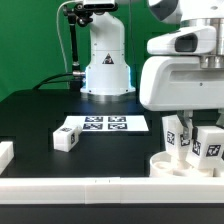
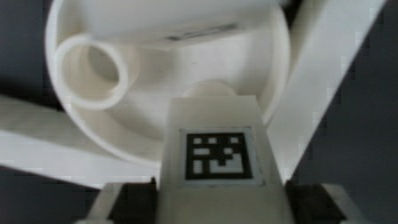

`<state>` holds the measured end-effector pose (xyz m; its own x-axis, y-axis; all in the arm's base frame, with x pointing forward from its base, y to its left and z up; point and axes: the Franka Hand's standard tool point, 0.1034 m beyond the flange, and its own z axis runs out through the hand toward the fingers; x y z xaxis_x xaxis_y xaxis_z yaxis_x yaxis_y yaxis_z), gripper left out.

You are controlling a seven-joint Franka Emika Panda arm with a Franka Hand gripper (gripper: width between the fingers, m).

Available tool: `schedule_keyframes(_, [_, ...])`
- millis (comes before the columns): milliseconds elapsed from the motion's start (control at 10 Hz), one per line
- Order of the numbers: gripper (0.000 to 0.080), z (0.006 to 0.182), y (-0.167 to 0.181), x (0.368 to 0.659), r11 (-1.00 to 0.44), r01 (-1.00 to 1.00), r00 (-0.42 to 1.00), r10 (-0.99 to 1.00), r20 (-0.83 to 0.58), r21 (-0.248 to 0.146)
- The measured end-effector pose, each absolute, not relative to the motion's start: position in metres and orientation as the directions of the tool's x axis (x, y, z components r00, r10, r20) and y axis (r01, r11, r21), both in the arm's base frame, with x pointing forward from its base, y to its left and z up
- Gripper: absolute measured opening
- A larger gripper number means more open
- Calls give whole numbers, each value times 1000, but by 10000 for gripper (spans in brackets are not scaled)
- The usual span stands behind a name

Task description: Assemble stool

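Note:
My gripper (image 1: pixel 186 118) hangs over the round white seat disc (image 1: pixel 180 166) at the exterior view's right. In the wrist view the gripper (image 2: pixel 217 203) is shut on a white stool leg (image 2: pixel 217 140) with a square tag, its fingers (image 2: pixel 135 203) pressing both sides. The leg points at the seat disc (image 2: pixel 178 70), near a round socket (image 2: pixel 89 66). In the exterior view the held leg (image 1: pixel 177 134) stands just above the disc. A second tagged leg (image 1: pixel 211 143) stands upright on the disc beside it. A loose leg (image 1: pixel 66 138) lies on the black table.
The marker board (image 1: pixel 105 125) lies flat mid-table in front of the robot base (image 1: pixel 106 72). A long white border bar (image 1: pixel 95 186) runs along the front edge, and a short white piece (image 1: pixel 5 154) sits at the exterior view's left.

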<state>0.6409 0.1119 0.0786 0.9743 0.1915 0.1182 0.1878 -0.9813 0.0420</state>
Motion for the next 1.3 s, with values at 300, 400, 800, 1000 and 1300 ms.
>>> schedule_keyframes(300, [343, 77, 112, 639, -993, -112, 988, -116, 106, -39])
schedule_keyframes(400, [343, 77, 112, 639, -985, -168, 980, -172, 103, -44])
schedule_keyframes(800, [343, 76, 111, 638, -914, -400, 910, -406, 84, -73])
schedule_keyframes(1000, [343, 76, 111, 638, -861, -501, 859, -507, 72, -84])
schedule_keyframes(1300, [343, 75, 112, 636, -729, -677, 729, -683, 42, -103])
